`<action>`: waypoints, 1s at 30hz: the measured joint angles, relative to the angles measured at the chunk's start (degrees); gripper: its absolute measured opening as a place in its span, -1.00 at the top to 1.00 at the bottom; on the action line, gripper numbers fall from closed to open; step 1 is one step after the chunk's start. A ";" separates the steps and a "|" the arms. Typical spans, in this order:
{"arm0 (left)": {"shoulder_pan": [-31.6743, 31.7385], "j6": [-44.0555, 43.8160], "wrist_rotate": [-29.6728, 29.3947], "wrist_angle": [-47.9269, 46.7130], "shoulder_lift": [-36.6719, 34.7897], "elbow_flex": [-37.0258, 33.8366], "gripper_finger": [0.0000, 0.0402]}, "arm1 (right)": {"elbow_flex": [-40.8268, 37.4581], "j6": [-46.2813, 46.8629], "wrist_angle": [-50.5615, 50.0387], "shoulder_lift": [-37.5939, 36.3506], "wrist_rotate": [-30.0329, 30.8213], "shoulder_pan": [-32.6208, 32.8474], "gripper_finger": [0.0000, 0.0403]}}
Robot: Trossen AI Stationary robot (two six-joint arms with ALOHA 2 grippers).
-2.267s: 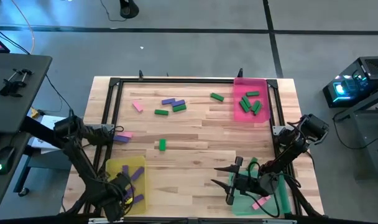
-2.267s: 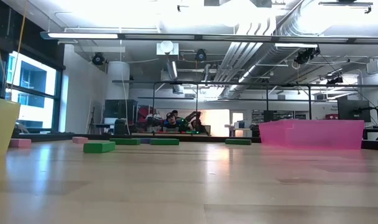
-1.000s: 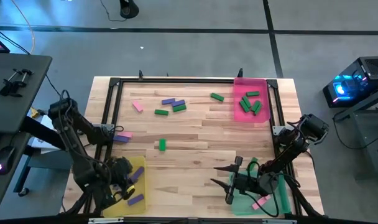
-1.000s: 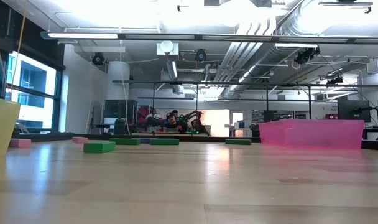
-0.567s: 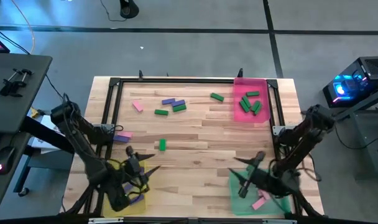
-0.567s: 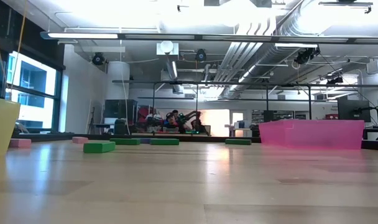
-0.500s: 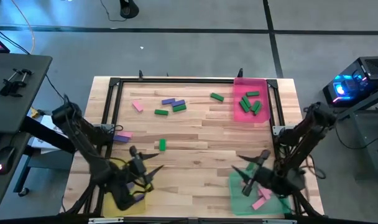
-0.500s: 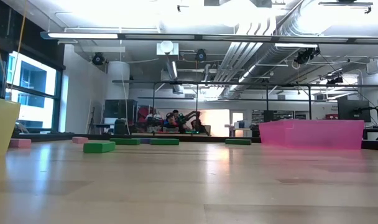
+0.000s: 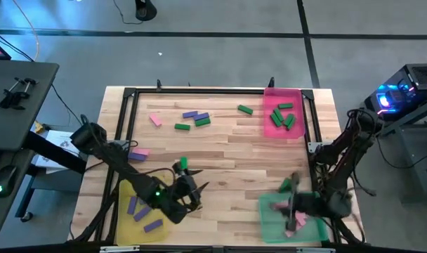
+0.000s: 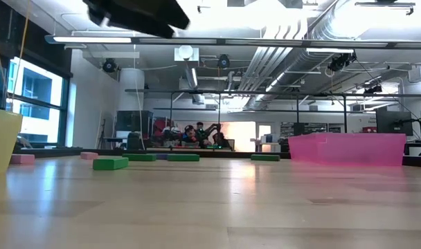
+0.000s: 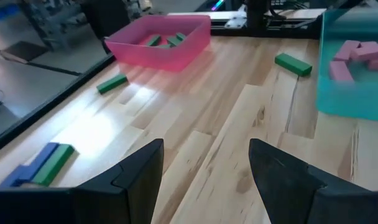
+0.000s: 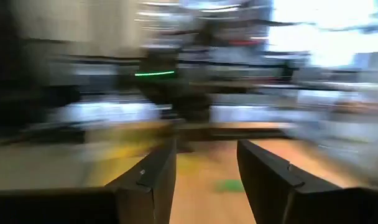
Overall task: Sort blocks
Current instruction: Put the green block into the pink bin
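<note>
Now swung off the translucent yellow tray toward table centre: left gripper, fingers spread and empty, with a lone small green bar beside it, behind the tips. Purple bars uncovered in the yellow tray behind it. Seen past the left fingers in the wrist view: translucent pink tray holding green bars, teal-green tray holding pink bars, one green bar on bare wood between. Right gripper turned since half a second ago, now over the green tray, above a pink bar; fingers apart, nothing held. Loose blocks far across the wooden table, unmoved.
</note>
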 joint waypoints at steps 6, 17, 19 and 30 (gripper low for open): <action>2.61 6.41 4.46 5.51 0.85 0.00 -0.11 | 0.16 17.30 -16.26 -0.18 -35.57 -10.71 0.26; 2.96 9.19 5.35 7.28 0.85 0.00 -0.11 | 19.13 29.56 -98.56 -3.70 -51.13 -32.62 0.26; 2.96 9.17 5.35 7.24 0.85 0.00 -0.11 | 19.09 22.86 -104.08 -2.86 -54.61 -34.87 0.26; 2.79 10.14 5.35 6.42 0.85 0.00 -0.11 | 9.37 13.55 -110.74 1.78 -72.46 -38.97 -0.07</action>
